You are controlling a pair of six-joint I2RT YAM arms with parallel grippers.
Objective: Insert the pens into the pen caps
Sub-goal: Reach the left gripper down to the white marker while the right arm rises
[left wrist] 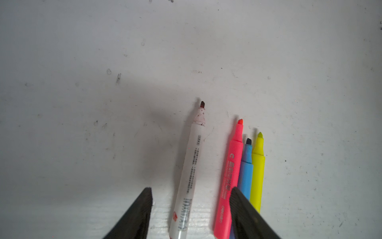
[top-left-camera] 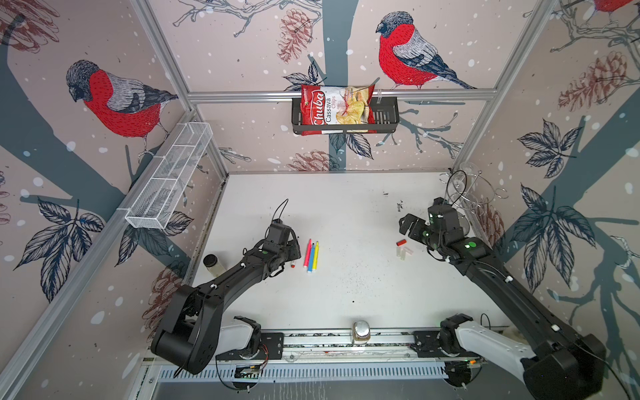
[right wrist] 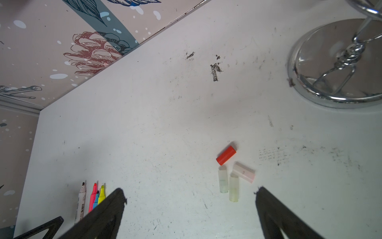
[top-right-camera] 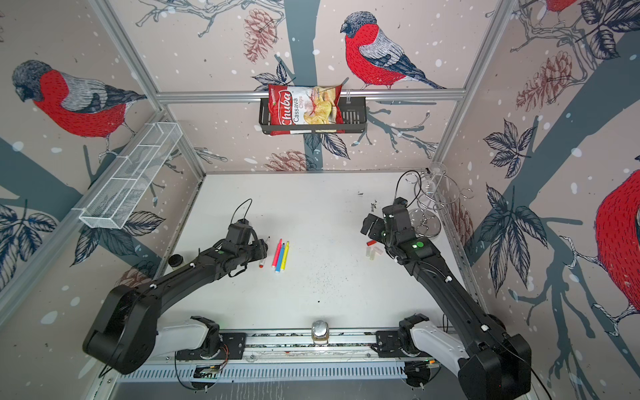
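Pens [top-left-camera: 311,255] flat on worktop [top-left-camera: 346,214], caps [right wrist: 226,155] well apart. L gripper [left wrist: 190,189] jaws apart, straddling white pen [left wrist: 191,165] mid-barrel: light, stiff, slick, rolls. R gripper [right wrist: 190,190] wide apart near the 4 caps.

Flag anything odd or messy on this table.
The white table is soiled: black crumbly smears near the chrome stand's round base, and fine black specks mid-table. The white-barrelled marker has an ink-stained nose.
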